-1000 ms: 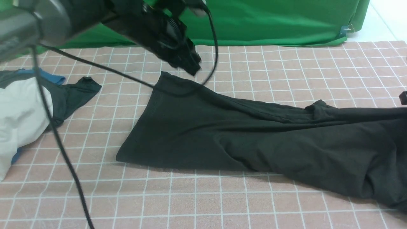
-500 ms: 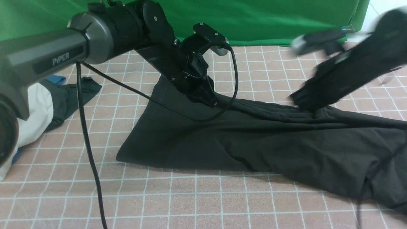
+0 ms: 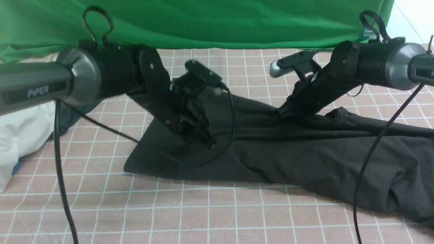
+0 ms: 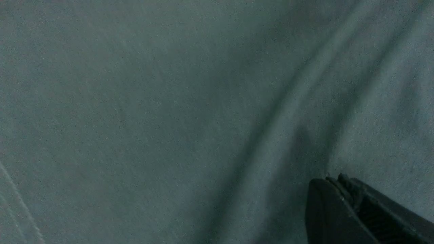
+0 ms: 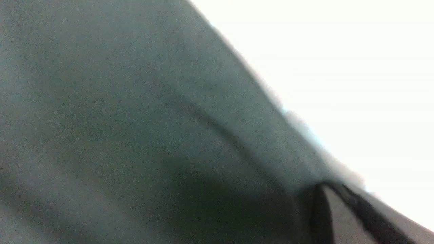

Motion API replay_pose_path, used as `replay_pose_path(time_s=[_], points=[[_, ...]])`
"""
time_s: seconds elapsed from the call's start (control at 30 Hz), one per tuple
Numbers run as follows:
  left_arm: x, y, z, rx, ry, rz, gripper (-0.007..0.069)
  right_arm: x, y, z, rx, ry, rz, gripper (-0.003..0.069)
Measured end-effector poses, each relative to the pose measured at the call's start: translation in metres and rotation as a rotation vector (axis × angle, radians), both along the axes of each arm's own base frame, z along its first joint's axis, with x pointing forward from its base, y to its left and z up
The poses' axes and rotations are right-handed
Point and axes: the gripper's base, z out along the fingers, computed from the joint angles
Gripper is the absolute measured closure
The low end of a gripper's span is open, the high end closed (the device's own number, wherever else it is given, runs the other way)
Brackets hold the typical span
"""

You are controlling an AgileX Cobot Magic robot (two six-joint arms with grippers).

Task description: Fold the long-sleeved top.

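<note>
Item: long-sleeved top [image 3: 305, 156], dark charcoal knit. It is lying lengthwise across the middle of the checked table cover [image 3: 210, 213] and running off toward the cover's right edge, its squared end facing the left edge. The half toward the far edge is still lying as it was; a second ago that far corner was lying flat and sharp, and it is now hidden under the arm.

Item: left gripper [image 3: 207, 140]. It is now sitting low over the top's left portion, having come down from above the far corner. Jaws are pressed together. The left wrist view is filling with cloth [image 4: 169, 118] close against one fingertip [image 4: 339, 210]; whether a fold is pinched cannot be told.

Item: right gripper [image 3: 283, 112]. Out of sight a second ago, it is now reaching in from the right edge and meeting the top's far hem near the middle. Jaws have just gone from spread to pressed together; the right wrist view is showing cloth [image 5: 135, 135] at the fingers, so a pinch on the hem is likely.

Item: white garment [image 3: 20, 132], bunched at the left edge, apart from the top.

Assessment: only the right arm appears to be taking hold along the far hem, preparing to bring it toward the near edge for a lengthwise fold, not yet made.
</note>
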Motion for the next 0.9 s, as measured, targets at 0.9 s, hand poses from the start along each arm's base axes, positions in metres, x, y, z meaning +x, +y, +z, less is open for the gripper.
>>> replay_pose_path(time_s=[0.9], points=[[-0.001, 0.002, 0.001, 0.008, -0.044, -0.018, 0.0606, 0.01, -0.075, 0.009, 0.015, 0.029, -0.199, 0.0599]])
